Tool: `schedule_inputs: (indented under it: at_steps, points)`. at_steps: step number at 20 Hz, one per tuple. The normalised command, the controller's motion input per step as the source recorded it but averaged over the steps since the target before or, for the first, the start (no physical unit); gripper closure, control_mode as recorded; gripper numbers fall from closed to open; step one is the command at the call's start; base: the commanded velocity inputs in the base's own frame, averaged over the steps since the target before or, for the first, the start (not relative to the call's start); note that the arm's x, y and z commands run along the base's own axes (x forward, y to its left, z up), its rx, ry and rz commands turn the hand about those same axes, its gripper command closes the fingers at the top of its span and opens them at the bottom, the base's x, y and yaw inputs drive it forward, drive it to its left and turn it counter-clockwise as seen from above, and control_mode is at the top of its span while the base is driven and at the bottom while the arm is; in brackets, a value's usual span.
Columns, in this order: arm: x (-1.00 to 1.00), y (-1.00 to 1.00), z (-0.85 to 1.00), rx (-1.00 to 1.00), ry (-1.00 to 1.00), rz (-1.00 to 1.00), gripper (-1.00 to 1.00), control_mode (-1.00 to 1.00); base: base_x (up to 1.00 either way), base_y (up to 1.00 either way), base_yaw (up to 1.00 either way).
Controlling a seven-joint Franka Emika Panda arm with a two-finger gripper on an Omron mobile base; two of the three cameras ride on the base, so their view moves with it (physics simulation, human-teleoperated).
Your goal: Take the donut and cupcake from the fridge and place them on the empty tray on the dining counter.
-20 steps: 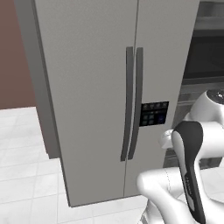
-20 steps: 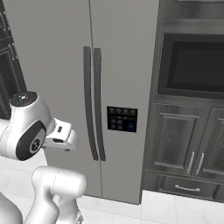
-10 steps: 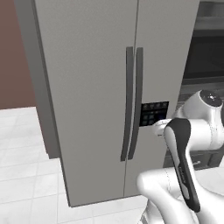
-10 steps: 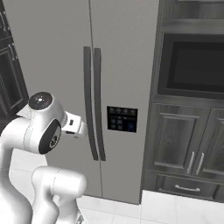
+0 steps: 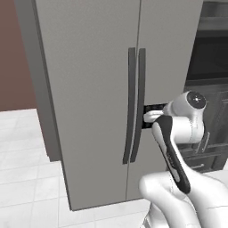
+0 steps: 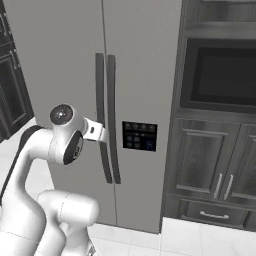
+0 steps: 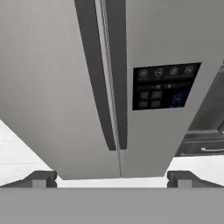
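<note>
Presently, item one: the fridge [image 5: 93, 89], tall, grey, two doors, both shut, standing straight ahead of me on the pale tiled floor [image 5: 26, 178]. Its two long dark curved handles [image 6: 106, 115] run side by side down the centre seam; in my hand view they slant from the top down toward the middle. Item two: a dark control panel [image 7: 164, 86] with small icons, set into the right-hand door just beside the handles. Item three: dark wood cabinets [image 6: 212, 160] directly right of the fridge, with a recessed dark oven niche [image 6: 222, 75] above panelled doors and a drawer below. Item four: a reddish-brown wall [image 5: 15, 58] left of the fridge. Item five: my fingers [image 7: 111, 178], spread wide apart and empty, the tips rising at either side of my hand view, pointed at the lower part of the doors, apart from them, nothing between them.
</note>
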Motion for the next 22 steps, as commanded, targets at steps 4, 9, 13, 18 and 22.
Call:
schedule_inputs:
  at_steps: [4,9,13,18,22]
  points:
    - [0.60,0.00,0.16,0.00,-0.03,-0.09,-1.00,-1.00,0.00,0.00,0.00]
    - [0.62,-0.01,0.01,0.00,-0.08,-0.07,-1.00,-1.00,0.00,0.00,0.00]
    - [0.55,-0.08,0.00,0.00,-0.09,0.00,-1.00,-1.00,0.00,0.00,0.00]
    - [0.59,-0.13,0.00,0.00,-0.05,0.00,-1.00,-1.00,0.00,0.00,0.00]
    - [0.67,-0.04,-0.04,0.00,-0.05,0.00,-1.00,-1.00,0.00,0.00,0.00]
